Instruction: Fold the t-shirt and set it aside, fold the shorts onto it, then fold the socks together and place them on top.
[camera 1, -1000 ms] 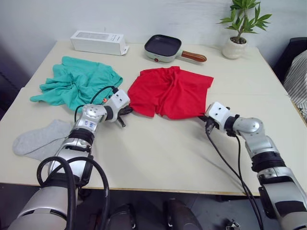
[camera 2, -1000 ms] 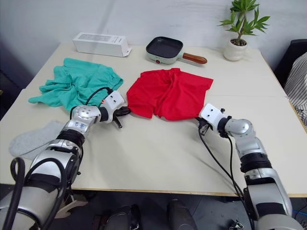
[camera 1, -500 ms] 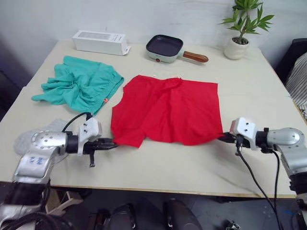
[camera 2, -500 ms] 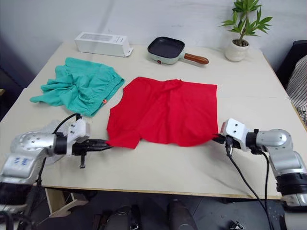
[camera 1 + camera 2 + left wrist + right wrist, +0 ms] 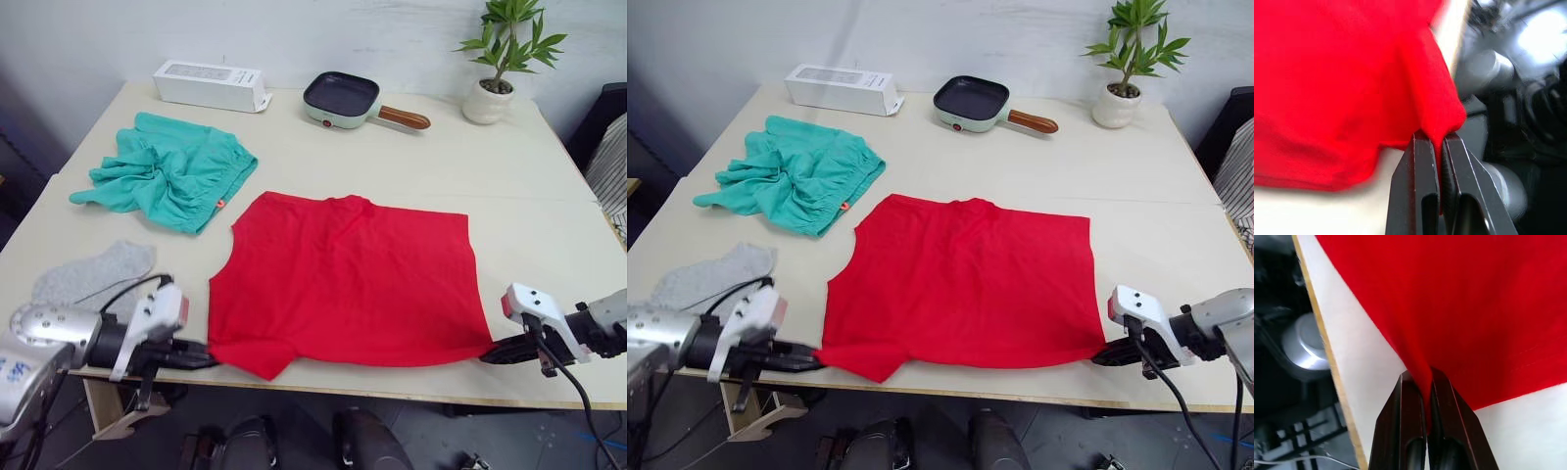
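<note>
T-shirt [image 5: 348, 279] now pulled flat between my left gripper [image 5: 203, 359] and right gripper [image 5: 493, 355], each clamped on a near corner; ready for first fold

Table [image 5: 549, 215]: t-shirt [image 5: 353, 284]; shorts [image 5: 171, 171]; socks [image 5: 93, 274]

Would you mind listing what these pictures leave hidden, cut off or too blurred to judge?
- T-shirt: its neck label; head views show plain red, wrist views are too close.
- Socks: one grey patch in the head views; whether it is one or two is unclear, and the left arm covers its near edge.
- Shorts: bunched, so legs and waistband layout are unclear.
- Left wrist view: background beyond the left gripper is blurred.
- Plant: top cut by the frame edge.
</note>
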Robot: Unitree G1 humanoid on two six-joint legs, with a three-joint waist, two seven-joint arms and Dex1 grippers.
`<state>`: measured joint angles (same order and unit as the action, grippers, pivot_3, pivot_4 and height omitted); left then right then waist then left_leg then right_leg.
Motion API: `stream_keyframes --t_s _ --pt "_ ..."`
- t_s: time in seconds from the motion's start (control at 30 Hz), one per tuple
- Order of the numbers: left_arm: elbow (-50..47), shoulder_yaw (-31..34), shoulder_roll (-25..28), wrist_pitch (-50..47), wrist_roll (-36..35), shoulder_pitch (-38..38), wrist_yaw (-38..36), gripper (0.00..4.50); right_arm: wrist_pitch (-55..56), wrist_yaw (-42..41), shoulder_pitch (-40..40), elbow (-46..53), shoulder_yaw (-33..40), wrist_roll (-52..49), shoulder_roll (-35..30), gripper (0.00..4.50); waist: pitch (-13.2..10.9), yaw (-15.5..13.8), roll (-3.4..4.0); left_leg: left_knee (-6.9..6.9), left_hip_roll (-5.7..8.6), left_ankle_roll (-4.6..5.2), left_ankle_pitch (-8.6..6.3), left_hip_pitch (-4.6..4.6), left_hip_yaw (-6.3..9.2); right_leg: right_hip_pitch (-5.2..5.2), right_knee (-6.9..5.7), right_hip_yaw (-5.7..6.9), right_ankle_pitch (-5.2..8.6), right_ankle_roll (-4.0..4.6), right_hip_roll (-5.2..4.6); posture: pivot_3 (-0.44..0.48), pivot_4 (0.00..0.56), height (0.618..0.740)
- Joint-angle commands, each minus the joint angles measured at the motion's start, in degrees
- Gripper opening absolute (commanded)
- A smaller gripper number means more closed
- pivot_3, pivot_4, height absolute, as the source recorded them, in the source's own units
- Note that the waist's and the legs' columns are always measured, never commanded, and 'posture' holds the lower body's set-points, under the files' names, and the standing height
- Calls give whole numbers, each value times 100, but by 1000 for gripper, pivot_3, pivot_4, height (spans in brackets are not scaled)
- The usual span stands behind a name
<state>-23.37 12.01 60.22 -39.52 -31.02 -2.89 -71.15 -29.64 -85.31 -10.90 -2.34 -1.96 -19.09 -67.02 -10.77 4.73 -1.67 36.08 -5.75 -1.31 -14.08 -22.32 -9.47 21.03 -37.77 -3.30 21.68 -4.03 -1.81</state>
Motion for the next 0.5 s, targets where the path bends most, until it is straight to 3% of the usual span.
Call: stream_keyframes --t_s 0.03,0.13,0.27,0.33,0.4,0.5 --pt "1146 -458 -264 420 372 -1580 288 0 351 280 -1232 -659 475 -173 303 15 -3 2 2 -1 2 0 0 3 -3 -3 1 -1 -3 -1 0 0 150 740" --pt "3100 -975 -908 1365 1367 -3760 1098 0 1599 1506 -3196 -2139 484 524 897 15 -35 18 1 10 19 -3 4 8 -22 -2 6 -6 -22 8 21 0 150 740" --pt "6180 -1027 -1592 3681 2470 -6432 2805 0 2833 3520 -5759 -4264 436 1436 1415 15 -64 25 2 10 25 -7 59 -39 -57 78 -7 -7 -71 -65 29 0 150 740" --pt "7237 -965 -1668 4600 2746 -7373 3464 0 3392 3988 -6478 -4914 425 1641 1537 15 -64 27 1 16 15 -19 62 -111 -75 165 -21 -14 -61 -72 31 0 150 740" --pt "8075 -808 -1652 5389 2881 -8353 4171 0 4070 4515 -7102 -5403 395 1872 1592 15 -63 27 -1 3 4 -39 35 -125 -89 204 -32 -7 -36 -66 36 0 150 740" --pt "8683 -764 -1553 6286 3037 -9138 4446 0 4815 4888 -7601 -5844 383 2091 1579 15 -64 52 -2 -3 -2 -44 15 -226 -122 364 -141 37 -23 -60 25 0 150 740"
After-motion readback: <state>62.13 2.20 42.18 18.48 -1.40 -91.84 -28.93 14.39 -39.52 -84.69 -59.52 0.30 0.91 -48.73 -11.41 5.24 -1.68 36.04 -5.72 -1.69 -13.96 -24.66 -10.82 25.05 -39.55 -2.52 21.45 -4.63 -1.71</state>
